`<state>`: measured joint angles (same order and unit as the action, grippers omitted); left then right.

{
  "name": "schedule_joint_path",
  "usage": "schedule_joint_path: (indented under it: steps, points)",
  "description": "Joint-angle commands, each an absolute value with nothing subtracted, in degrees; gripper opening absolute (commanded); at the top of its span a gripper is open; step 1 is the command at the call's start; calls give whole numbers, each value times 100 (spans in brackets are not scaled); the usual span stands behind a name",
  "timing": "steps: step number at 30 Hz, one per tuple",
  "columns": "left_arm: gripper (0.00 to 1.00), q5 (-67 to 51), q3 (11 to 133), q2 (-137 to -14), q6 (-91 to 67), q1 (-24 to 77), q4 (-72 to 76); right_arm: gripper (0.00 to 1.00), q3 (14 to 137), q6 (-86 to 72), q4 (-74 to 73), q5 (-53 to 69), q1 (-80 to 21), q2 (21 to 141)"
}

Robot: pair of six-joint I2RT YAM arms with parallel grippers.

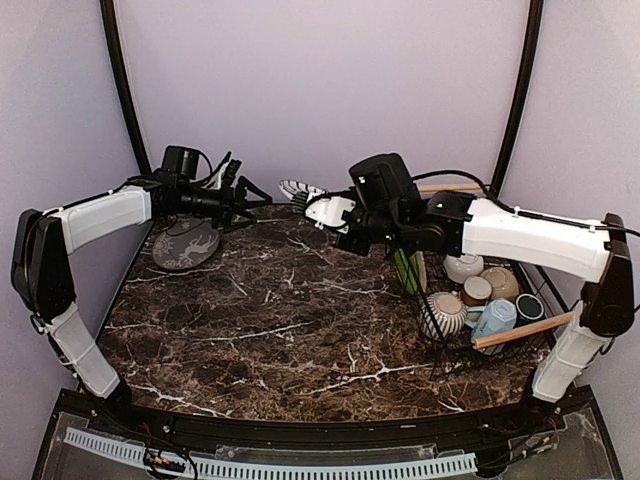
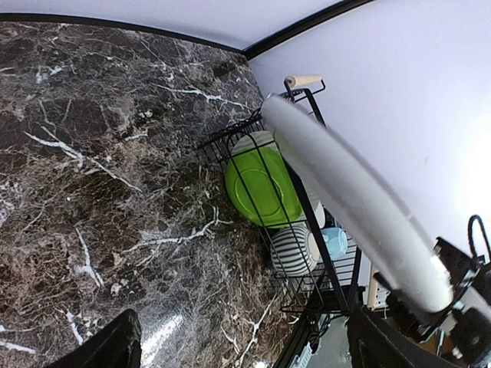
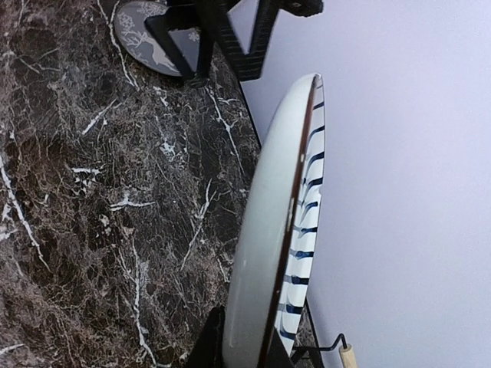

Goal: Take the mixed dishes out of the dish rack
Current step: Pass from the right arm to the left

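The black-striped white plate (image 1: 300, 190) hangs on edge above the back of the table, and my right gripper (image 1: 328, 212) is shut on its rim. The right wrist view shows that plate (image 3: 268, 230) pinched between my fingers (image 3: 209, 346). My left gripper (image 1: 250, 208) stands open just left of it, nothing between its fingers (image 2: 115, 345). The dish rack (image 1: 520, 332) at the right holds the lime-green plate (image 1: 408, 270), striped grey bowl (image 1: 443, 313), light blue mug (image 1: 495, 320), dark green mug (image 1: 530, 305) and white bowl (image 1: 463, 266). The left wrist view looks past the held plate (image 2: 345, 199) to the lime-green plate (image 2: 261, 188).
A grey patterned plate (image 1: 187, 245) lies flat on the dark marble table (image 1: 300, 320) at the back left, below my left arm. Two small cups (image 1: 476, 290) sit in the rack. Purple walls and black corner poles close in the back and sides.
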<state>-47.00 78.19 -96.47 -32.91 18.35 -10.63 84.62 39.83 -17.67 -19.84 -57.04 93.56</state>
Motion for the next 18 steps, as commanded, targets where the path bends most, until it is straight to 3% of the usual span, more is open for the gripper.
schedule_joint_path:
  steps: [1, 10, 18]
  points:
    - [93, -4958, 7627, -9348, -3752, 1694, -522, 0, 8559, 4792, -406, -2721, -5869, 9682]
    - [92, -5134, 7335, -9718, -4396, 1704, -15, 0, 8646, 4881, -33, -2802, -6122, 10240]
    - [76, -4526, 7612, -9798, -3768, 1838, -953, 0, 8610, 5225, 634, -3185, -6295, 10525]
